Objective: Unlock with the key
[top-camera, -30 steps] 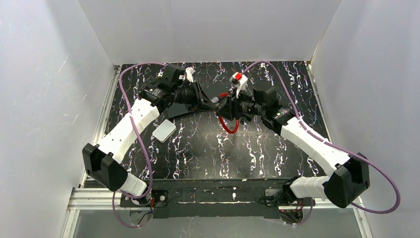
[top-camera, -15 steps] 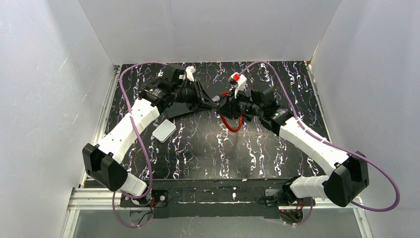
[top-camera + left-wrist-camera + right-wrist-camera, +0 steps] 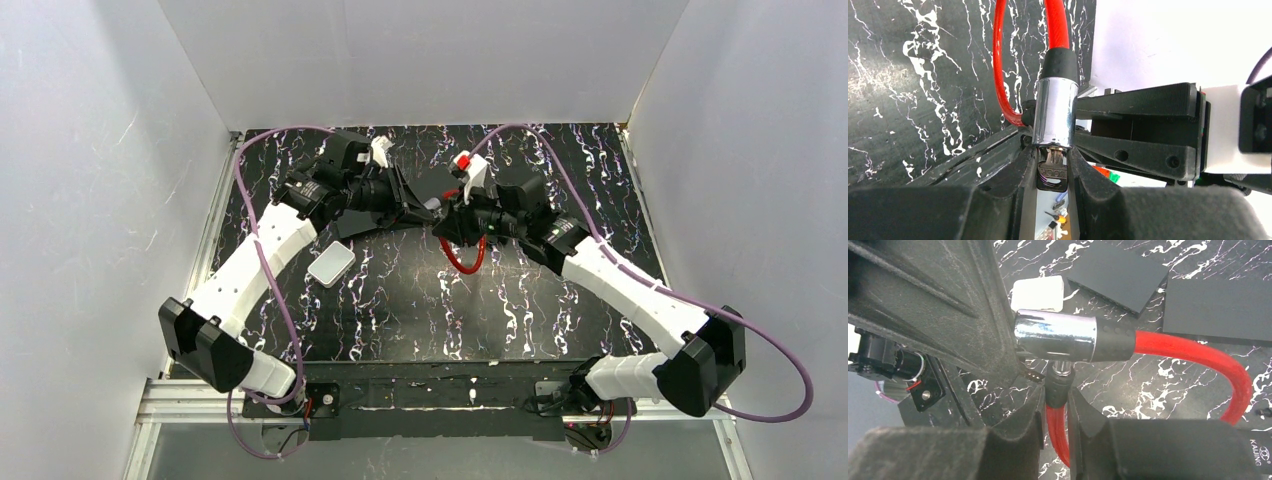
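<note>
Nearest the arm bases, a white box (image 3: 331,264) sits on the marbled black table (image 3: 400,320), well to the left of the chrome lock barrel (image 3: 1055,112). The red cable (image 3: 462,258) loops down just below the barrel. L gripper (image 3: 1051,156) is clamped on the key (image 3: 1052,172), w/ the blade pushed into the barrel end facing it. R gripper (image 3: 1055,394) is closed on the red cable at its black tip, right by the barrel, opposite the L one. Two flat black pads (image 3: 1118,271) lie beyond the barrel.
</note>
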`<act>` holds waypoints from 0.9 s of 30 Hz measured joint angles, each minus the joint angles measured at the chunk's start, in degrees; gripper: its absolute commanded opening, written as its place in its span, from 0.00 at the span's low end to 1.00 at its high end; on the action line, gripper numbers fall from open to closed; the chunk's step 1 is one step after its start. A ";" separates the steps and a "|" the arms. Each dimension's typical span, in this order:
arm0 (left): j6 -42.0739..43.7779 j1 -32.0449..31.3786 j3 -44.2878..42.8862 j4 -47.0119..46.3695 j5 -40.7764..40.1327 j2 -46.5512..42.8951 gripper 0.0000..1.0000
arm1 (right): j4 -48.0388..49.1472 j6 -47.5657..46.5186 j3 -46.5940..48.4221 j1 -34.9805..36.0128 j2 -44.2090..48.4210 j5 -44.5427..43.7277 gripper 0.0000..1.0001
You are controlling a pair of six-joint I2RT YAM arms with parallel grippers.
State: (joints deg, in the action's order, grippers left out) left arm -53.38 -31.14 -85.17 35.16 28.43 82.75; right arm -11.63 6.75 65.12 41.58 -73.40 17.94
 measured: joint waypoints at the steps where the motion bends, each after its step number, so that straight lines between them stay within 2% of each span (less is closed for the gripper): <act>1: 0.30 0.00 -0.20 1.20 -0.17 -0.20 0.00 | -0.53 -0.38 0.10 0.79 0.08 -0.86 0.01; 18: 3.56 1.36 -2.17 1.93 -4.30 -1.12 0.00 | -6.43 -3.46 -2.07 4.94 2.84 -1.10 0.01; 23: 5.17 1.42 -0.62 3.05 -7.33 -4.87 0.00 | -10.04 -6.08 -2.10 4.94 4.44 -3.64 0.01; 27: 6.52 1.49 2.84 5.16 -12.90 -9.81 0.00 | -13.20 -8.98 -2.81 4.94 8.37 -5.90 0.01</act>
State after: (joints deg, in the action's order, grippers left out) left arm -46.86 -29.65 -82.34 40.32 15.53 72.94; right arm -24.83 -2.23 62.31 46.52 -65.03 12.04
